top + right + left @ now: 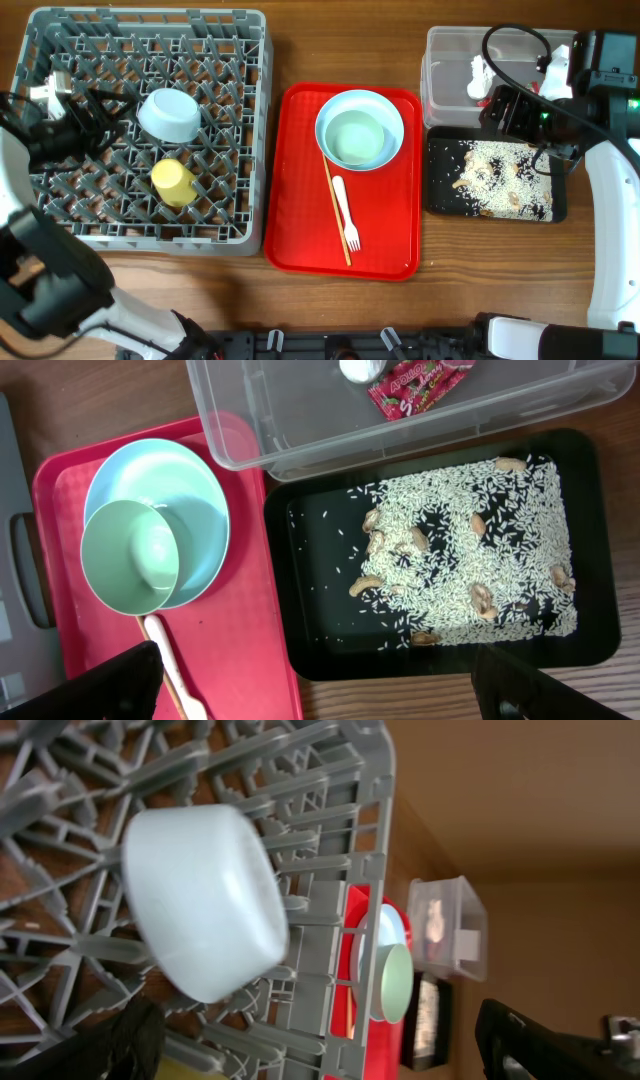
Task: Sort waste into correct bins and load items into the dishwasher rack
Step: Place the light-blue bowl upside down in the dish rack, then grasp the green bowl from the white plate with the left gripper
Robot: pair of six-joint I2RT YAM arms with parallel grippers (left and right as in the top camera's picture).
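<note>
The grey dishwasher rack (240,60) holds an upturned pale bowl (170,115) and a yellow cup (173,183). My left gripper (100,110) is open and empty over the rack, beside that bowl (205,895). A green bowl (358,138) sits inside a pale blue bowl (390,108), with a white fork (345,212) and a chopstick (336,215) beside them. My right gripper (320,685) is open and empty above the black tray (300,650) of rice scraps (470,550). The clear tub (300,420) holds the red wrapper (420,380) and a white scrap (360,368).
The bowls, fork and chopstick lie on a red serving tray (300,200) between the rack and the bins. The clear tub (450,50) stands behind the black tray (437,200) at the right. Bare wooden table shows along the front edge.
</note>
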